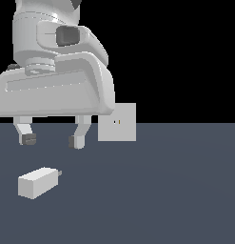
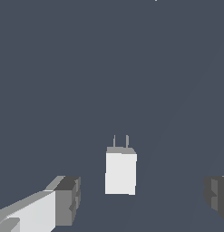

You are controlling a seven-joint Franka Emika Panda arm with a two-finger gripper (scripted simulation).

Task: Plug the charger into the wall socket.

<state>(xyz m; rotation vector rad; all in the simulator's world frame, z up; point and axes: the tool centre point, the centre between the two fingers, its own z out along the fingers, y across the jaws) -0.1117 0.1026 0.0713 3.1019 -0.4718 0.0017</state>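
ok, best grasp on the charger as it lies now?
Probably from above, pads on the two long side faces of the charger, mid-body. It lies flat on the floor, prongs out one end, so leave that end free. The gripper is open.

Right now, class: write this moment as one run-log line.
gripper: open, empty, above floor | charger: lying on floor, ungrasped, prongs toward socket side | socket: upright, unplugged | step: pre-grasp

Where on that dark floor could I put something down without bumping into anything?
Most of it is bare. The widest free patch lies toward the exterior view's right, beside the charger and in front of the wall socket. It is crowded only on the exterior view's left, where the open gripper hangs above the charger, and along the socket plate.
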